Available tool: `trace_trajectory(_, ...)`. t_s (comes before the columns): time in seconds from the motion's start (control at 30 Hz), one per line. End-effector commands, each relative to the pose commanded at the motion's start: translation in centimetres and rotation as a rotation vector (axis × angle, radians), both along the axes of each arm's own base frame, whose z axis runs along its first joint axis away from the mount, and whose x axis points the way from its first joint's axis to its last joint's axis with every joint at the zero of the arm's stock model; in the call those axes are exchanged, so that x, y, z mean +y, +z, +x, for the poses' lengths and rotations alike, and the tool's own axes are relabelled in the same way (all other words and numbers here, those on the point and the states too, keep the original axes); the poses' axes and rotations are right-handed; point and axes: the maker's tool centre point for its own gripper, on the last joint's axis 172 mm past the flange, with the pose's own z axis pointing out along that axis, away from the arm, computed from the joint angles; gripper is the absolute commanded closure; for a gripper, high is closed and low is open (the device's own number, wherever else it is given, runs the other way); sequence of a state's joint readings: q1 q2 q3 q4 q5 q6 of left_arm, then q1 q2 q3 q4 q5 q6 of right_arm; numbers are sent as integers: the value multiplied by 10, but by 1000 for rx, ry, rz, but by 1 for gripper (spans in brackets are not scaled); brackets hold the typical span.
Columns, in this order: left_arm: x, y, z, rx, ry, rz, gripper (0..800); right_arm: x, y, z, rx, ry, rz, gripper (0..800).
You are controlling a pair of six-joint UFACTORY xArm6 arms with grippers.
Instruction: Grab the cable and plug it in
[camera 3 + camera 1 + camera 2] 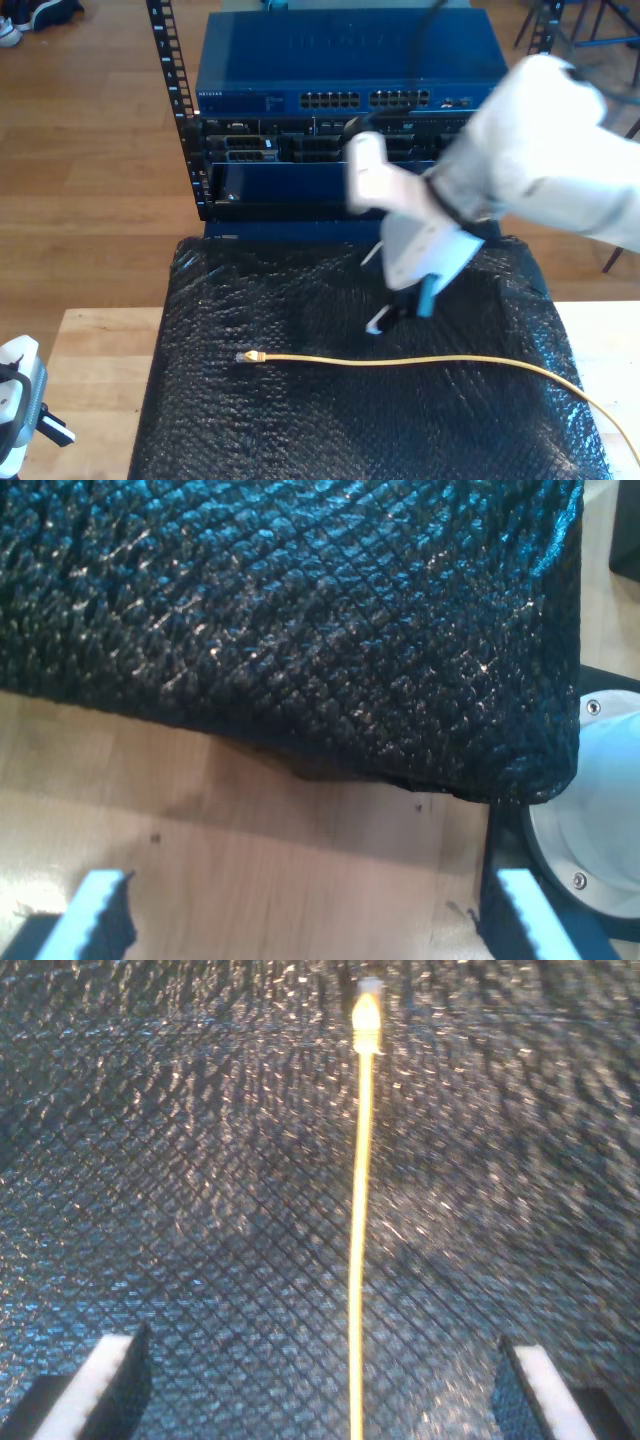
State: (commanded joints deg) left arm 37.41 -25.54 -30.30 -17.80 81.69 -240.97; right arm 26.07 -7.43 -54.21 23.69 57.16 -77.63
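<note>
Exterior view: the thin yellow cable (420,361) lies stretched across the black, glossy, diamond-textured mat (250,420), its small clear plug (243,356) toward that view's left. My second tool (325,1385) hovers wide open above it, holding nothing. My first tool (300,915) gapes empty over the pale wooden worktop (250,850).

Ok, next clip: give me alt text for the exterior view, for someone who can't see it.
A yellow cable lies across a black textured mat, its clear plug pointing to the exterior view's left. My second gripper hovers open above the cable, with a blue network switch in a rack behind.
</note>
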Motion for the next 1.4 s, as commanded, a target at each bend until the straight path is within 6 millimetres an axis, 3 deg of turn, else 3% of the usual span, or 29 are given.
trace_trajectory(0.53, -7, -2, 2, 22, 0, 3, 0, 37, -6, 14, -13, -28, -12, 6)
trace_trajectory(0.63, -9, -5, -1, 36, 0, -7, 0, 51, -14, 10, -1, -3, -22, 6)
trace_trajectory(1.17, -9, -7, -1, 42, -2, -12, 0, 79, -43, 14, 24, 3, -64, 6)
trace_trajectory(1.4, -9, -7, -1, 42, -2, -12, 0, 92, -45, 13, -8, 11, -108, 7)
